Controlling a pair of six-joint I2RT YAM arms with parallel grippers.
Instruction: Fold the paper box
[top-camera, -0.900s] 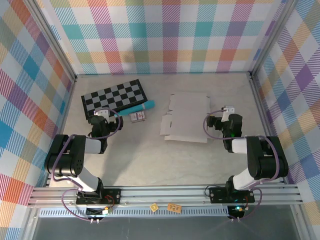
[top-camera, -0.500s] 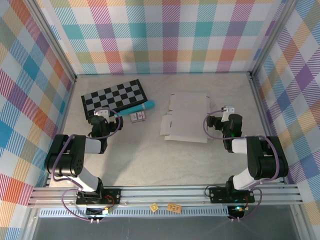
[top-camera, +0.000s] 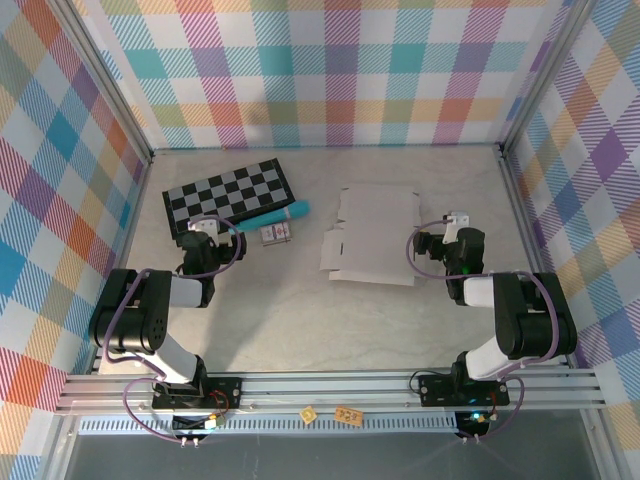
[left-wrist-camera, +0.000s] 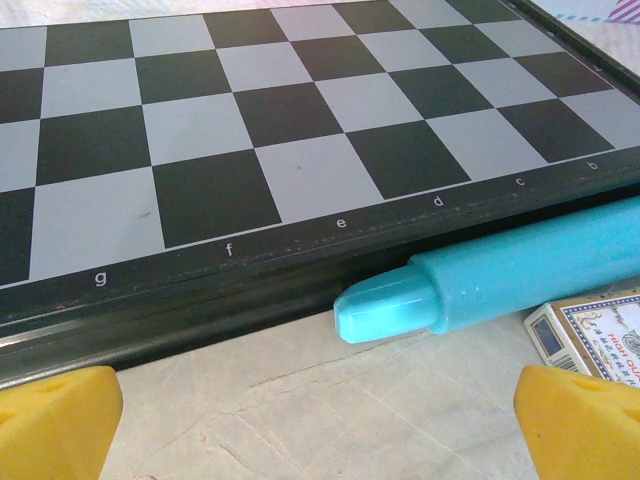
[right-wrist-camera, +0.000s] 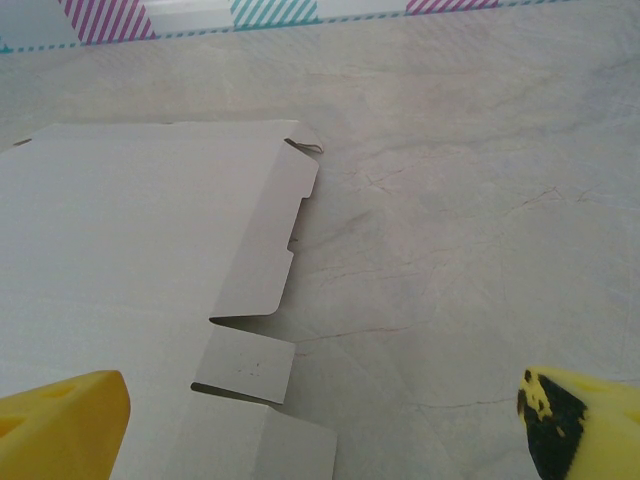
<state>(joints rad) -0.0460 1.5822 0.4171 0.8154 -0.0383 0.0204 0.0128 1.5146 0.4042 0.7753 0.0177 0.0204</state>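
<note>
- Nothing is changing across the last second: both arms are sitting parked.
- The paper box (top-camera: 372, 235) is lying flat and unfolded mid-table, nearer the right arm.
- The left gripper (left-wrist-camera: 315, 430) is standing spread and empty, facing the checkerboard (left-wrist-camera: 300, 110).
- The right gripper (right-wrist-camera: 320, 420) is standing spread and empty, just short of the box's flaps.
- Judgement: folding is not yet starting.

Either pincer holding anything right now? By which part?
Nothing held: left pincer and right pincer both open and empty; the paper box lies flat, untouched.

Flat unfolded white paper box (top-camera: 372, 236), mid-table
</note>
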